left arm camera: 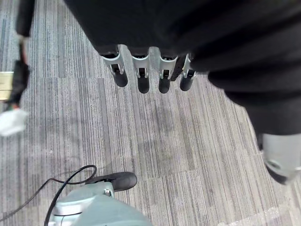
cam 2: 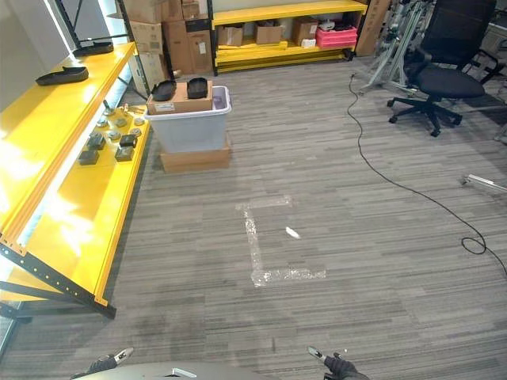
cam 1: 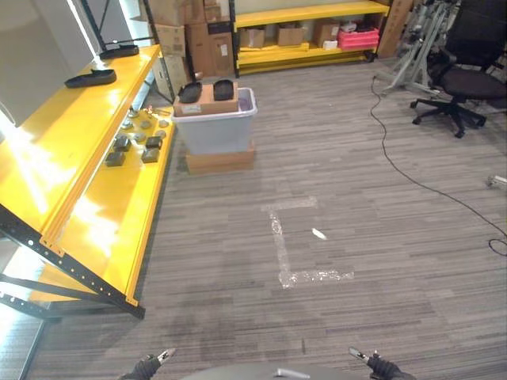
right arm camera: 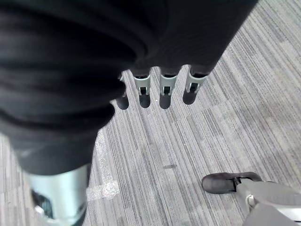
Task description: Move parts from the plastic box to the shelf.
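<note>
Grey striped carpet floor (cam 1: 356,237) across the room, marked mid-way with a three-sided bracket of pale tape (cam 1: 289,245). Along the left, a long yellow shelf (cam 1: 55,182) on a black frame, carrying a cluster of small dark and metallic parts (cam 1: 136,141) on its lower level and two flat black pieces (cam 1: 90,77) on the upper one. Against the far wall, a second yellow rack (cam 1: 305,36) stacked with cardboard cartons and a pink case. To the right, a black office chair (cam 1: 467,71). Just beside the far end of the long shelf, the pale plastic box (cam 1: 215,123), standing on a flat cardboard carton (cam 1: 220,160), with a smaller cardboard box (cam 1: 207,101) and two black parts (cam 1: 223,89) resting across its top. At the bottom edge, well apart from box and shelf, the left hand (left arm camera: 141,75) and the right hand (right arm camera: 160,89), both hanging over bare carpet, fingers straight and relaxed, nothing held in either.
</note>
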